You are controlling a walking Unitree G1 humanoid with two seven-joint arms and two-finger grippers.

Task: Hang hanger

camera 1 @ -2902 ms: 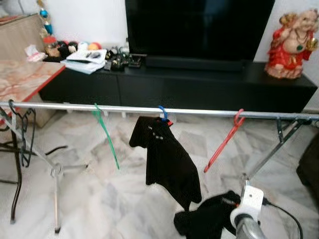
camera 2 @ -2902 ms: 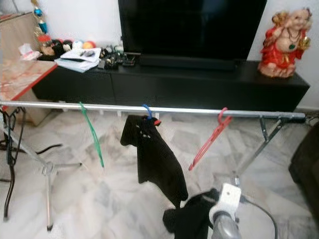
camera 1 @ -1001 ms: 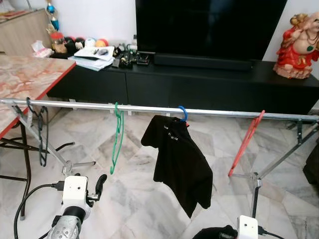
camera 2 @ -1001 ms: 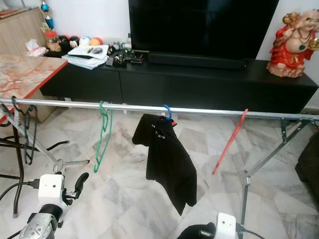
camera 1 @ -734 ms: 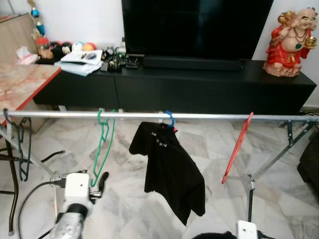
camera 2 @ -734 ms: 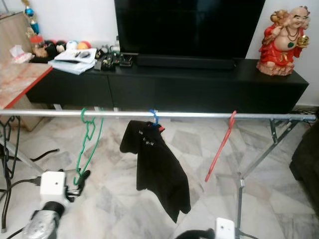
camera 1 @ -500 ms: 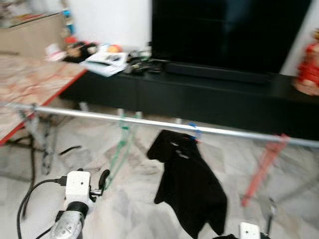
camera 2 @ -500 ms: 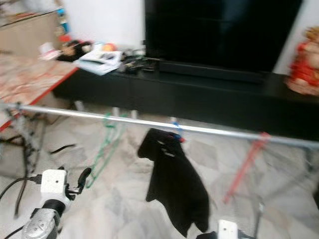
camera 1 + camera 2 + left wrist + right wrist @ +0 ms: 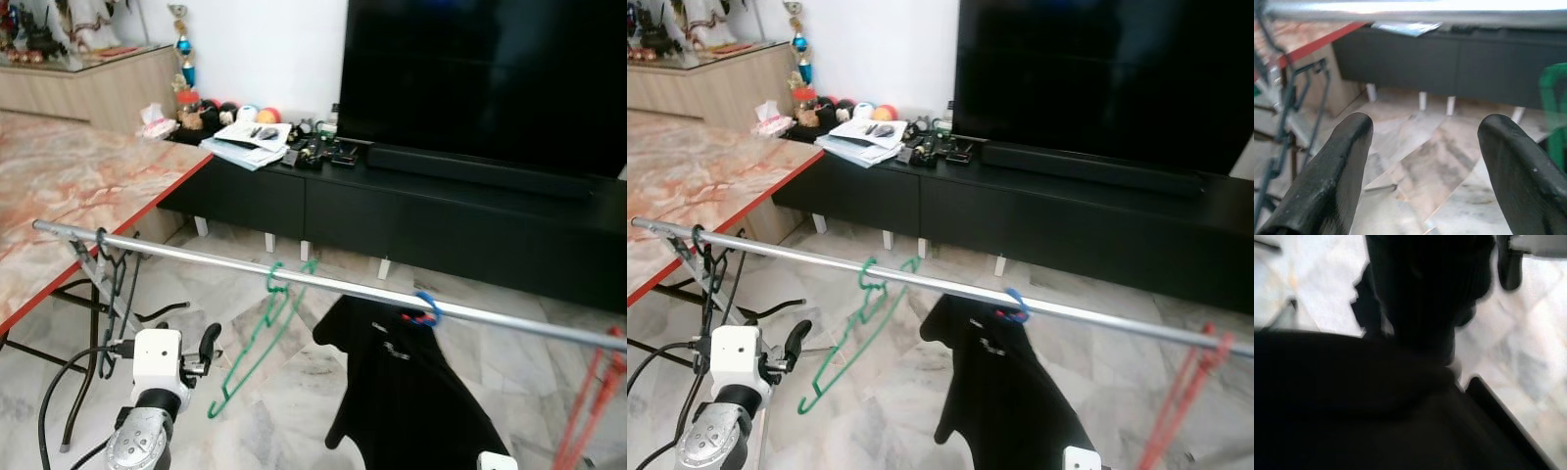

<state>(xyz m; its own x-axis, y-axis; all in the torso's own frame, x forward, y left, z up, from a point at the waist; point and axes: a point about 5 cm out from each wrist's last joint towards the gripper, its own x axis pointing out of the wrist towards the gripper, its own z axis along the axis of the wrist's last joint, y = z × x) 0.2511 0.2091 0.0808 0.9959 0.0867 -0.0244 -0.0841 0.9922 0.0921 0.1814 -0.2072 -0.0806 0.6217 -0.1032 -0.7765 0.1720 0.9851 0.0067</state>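
The left gripper [image 9: 1420, 161] is wide open and holds nothing. It sits low, just under the silver rail [image 9: 294, 279], beside the green hanger [image 9: 257, 338] hooked there. Near it, a black shirt [image 9: 411, 401] hangs on a blue hanger [image 9: 426, 308]. The right wrist view is dark, maybe cloth, so I cannot tell how the right gripper is set. To hang well, lift the hook above the rail, then lower it slowly.

Head stereo pair, 2 wrist close-ups

Four hangers on rail — green [image 9: 257, 338], blue [image 9: 425, 308], red [image 9: 591, 404], dark [image 9: 108, 294]; one black shirt [image 9: 407, 397].
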